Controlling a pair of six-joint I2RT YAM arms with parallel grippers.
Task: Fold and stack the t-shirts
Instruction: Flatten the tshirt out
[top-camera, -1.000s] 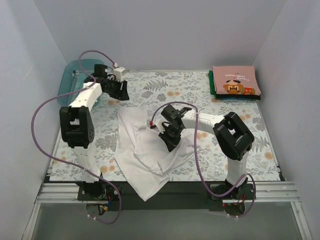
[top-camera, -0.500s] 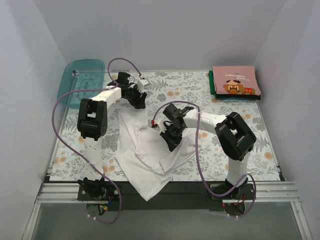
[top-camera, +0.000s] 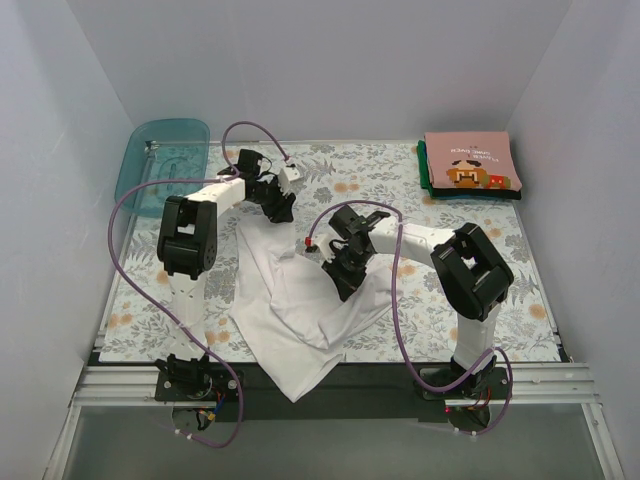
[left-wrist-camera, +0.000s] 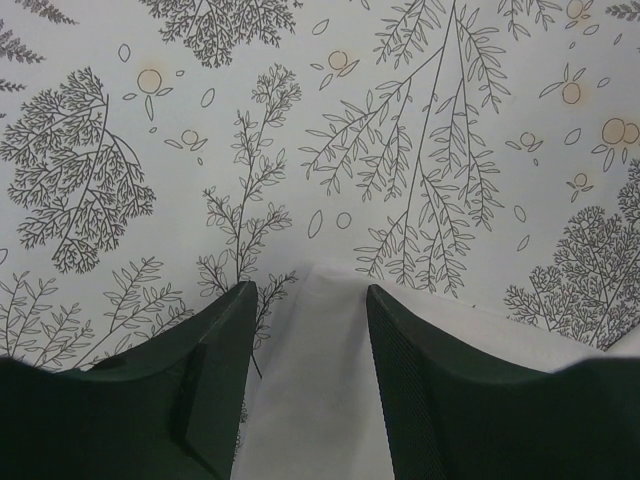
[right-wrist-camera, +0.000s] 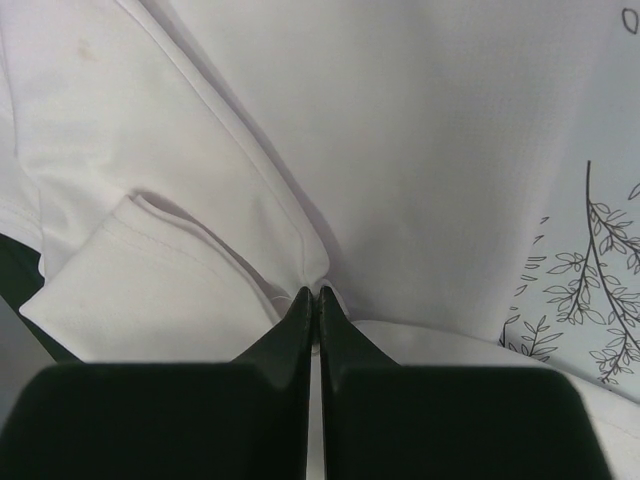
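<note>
White t-shirt (top-camera: 290, 300) on the bench – judged limp, light, crease-prone – clenched at a central fold by right tool (right-wrist-camera: 314, 295), left tool (left-wrist-camera: 310, 290) parted astride its far corner – best gripped at corners or hems.

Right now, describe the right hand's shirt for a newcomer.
On the floral table cover, look front and centre. The plain white cloth tee sprawls there, pinched by the right hand. Unlike the folded pink-topped stack far right, it's unfolded.

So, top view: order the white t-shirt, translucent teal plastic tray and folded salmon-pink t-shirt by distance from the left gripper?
1. White t-shirt, corner at the left gripper.
2. Teal plastic tray, far-left corner.
3. Salmon-pink t-shirt, far-right corner.
</note>
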